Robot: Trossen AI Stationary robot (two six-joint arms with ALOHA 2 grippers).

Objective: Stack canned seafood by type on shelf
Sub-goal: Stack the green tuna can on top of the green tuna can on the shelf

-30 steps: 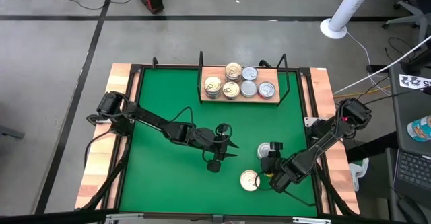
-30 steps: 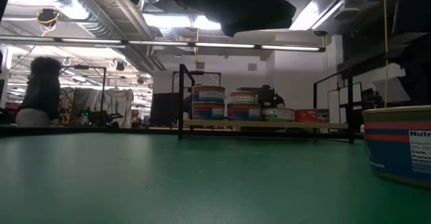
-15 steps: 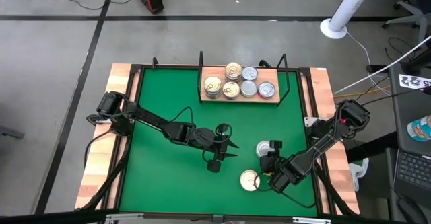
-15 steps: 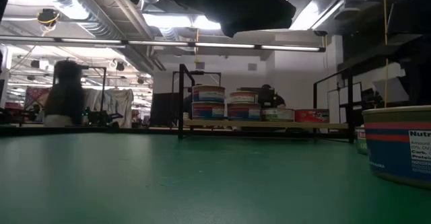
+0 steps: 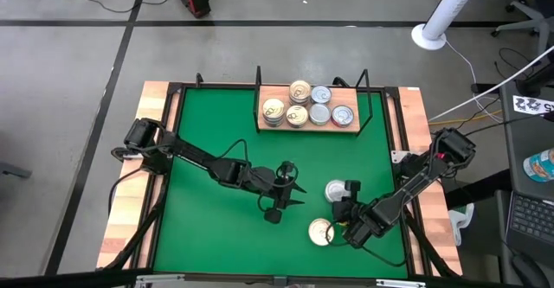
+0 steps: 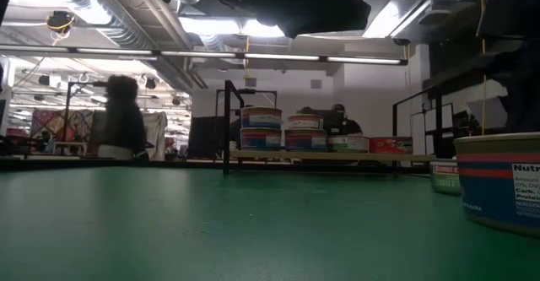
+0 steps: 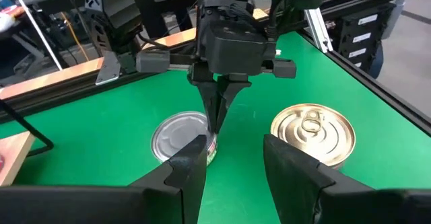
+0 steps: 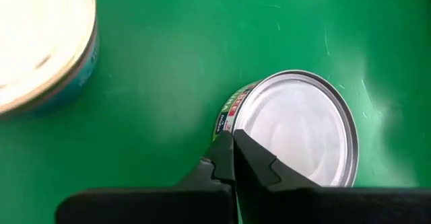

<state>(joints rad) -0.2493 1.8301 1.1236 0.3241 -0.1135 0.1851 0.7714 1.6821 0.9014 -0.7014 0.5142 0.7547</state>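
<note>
The wooden shelf (image 5: pixel 312 124) at the table's far edge carries gold-topped tins (image 5: pixel 297 113) on its left and silver-topped tins (image 5: pixel 321 113) on its right. A silver-topped tin (image 5: pixel 336 190) and a gold-topped tin (image 5: pixel 321 231) rest flat on the green table at the near right. My right gripper (image 8: pixel 234 138) is shut, its tips at the silver tin's side. My left gripper (image 5: pixel 290 188) hovers open at mid-table, clear of both tins, facing them. My right gripper touches the silver tin's side wall just under its rim (image 8: pixel 225 120) with its shut fingertips (image 7: pixel 217 124). The fingers slant down from the table's near right. The tin rests flat on the table.
Black wire posts (image 5: pixel 258 80) stand at the shelf's ends. Wooden planks (image 5: pixel 130 210) edge the green table. In the low view the gold tin (image 6: pixel 502 180) stands close at the right, and a person (image 6: pixel 122 129) walks in the room behind.
My right gripper has shut its fingers and tipped a little beside the silver tin. The tin has slid a short way toward the table's left, staying flat. My left gripper has kept its place.
</note>
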